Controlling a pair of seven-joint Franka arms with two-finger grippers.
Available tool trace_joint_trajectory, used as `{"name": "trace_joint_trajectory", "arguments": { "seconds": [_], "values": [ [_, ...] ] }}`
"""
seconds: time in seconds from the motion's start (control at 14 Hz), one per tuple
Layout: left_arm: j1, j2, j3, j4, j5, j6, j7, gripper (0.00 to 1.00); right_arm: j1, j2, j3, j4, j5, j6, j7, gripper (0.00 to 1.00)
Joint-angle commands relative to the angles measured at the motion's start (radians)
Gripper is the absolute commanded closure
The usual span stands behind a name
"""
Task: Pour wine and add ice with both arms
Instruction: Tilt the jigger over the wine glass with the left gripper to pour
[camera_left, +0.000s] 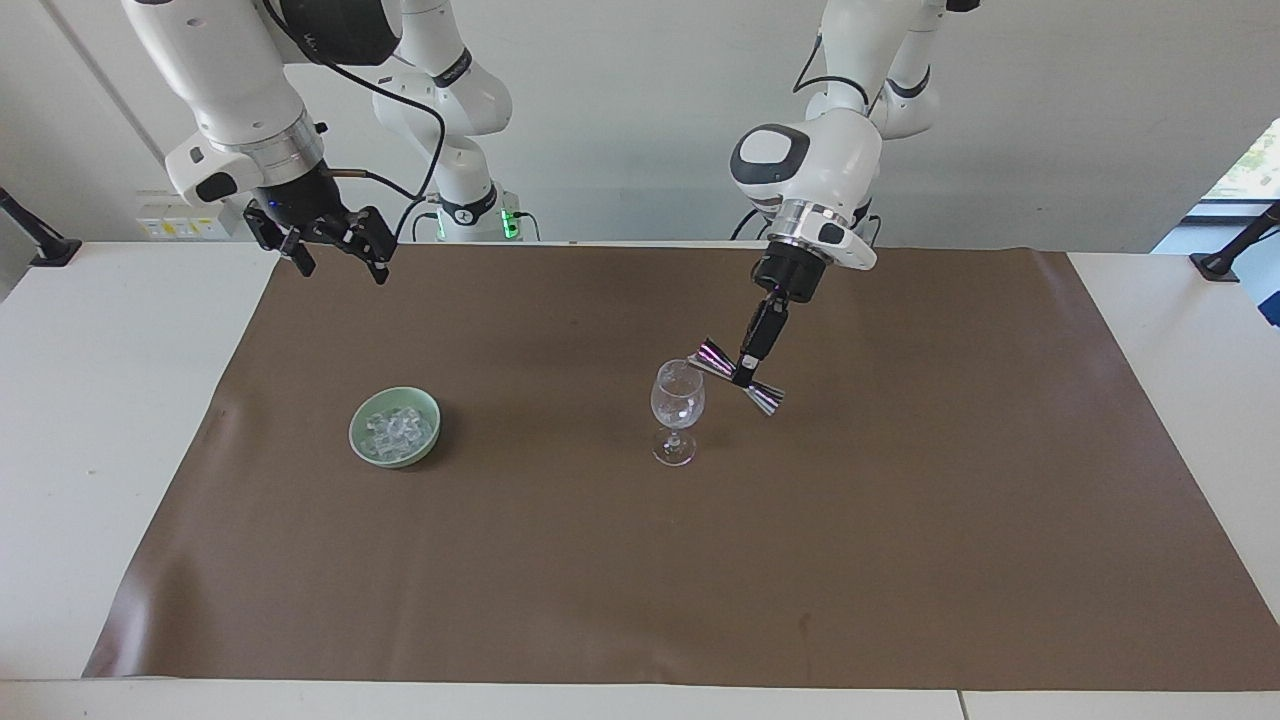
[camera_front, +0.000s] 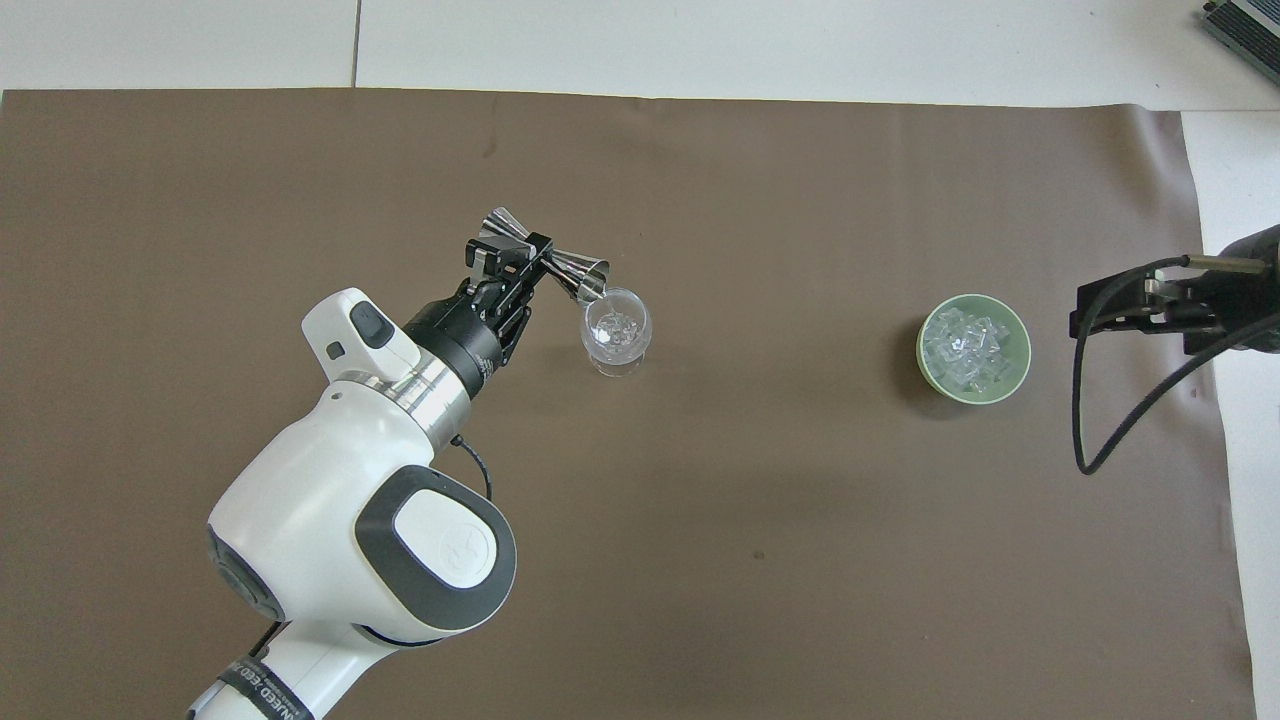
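A clear wine glass (camera_left: 677, 410) (camera_front: 617, 332) stands upright near the middle of the brown mat. My left gripper (camera_left: 745, 374) (camera_front: 530, 250) is shut on the waist of a shiny metal jigger (camera_left: 738, 375) (camera_front: 548, 256). The jigger lies tilted, with one cup's mouth at the glass's rim. Toward the right arm's end of the table, a pale green bowl (camera_left: 395, 427) (camera_front: 974, 348) holds the ice (camera_left: 398, 428) (camera_front: 963, 345), a heap of small clear cubes. My right gripper (camera_left: 333, 248) (camera_front: 1140, 305) hangs open in the air by the mat's edge, apart from the bowl.
The brown mat (camera_left: 900, 560) (camera_front: 800, 560) covers most of the white table (camera_left: 90, 420). Black clamp mounts (camera_left: 40, 245) sit at the table's two ends near the robots. A black cable (camera_front: 1100, 420) loops down from the right wrist.
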Motion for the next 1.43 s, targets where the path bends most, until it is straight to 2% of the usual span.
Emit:
{"name": "trace_joint_trajectory", "arguments": {
  "seconds": [0.0, 0.93, 1.36],
  "values": [
    [-0.011, 0.002, 0.004, -0.005, 0.012, 0.027, 0.063, 1.00, -0.016, -0.006, 0.004, 0.000, 0.026, 0.000, -0.032, 0.00],
    [-0.014, 0.007, -0.011, 0.002, 0.014, 0.027, 0.335, 1.00, -0.016, -0.006, 0.004, 0.000, 0.026, 0.000, -0.030, 0.00],
    [-0.028, 0.011, -0.018, 0.012, 0.020, 0.068, 0.373, 1.00, -0.016, -0.006, 0.004, 0.000, 0.024, 0.000, -0.032, 0.00]
  ]
}}
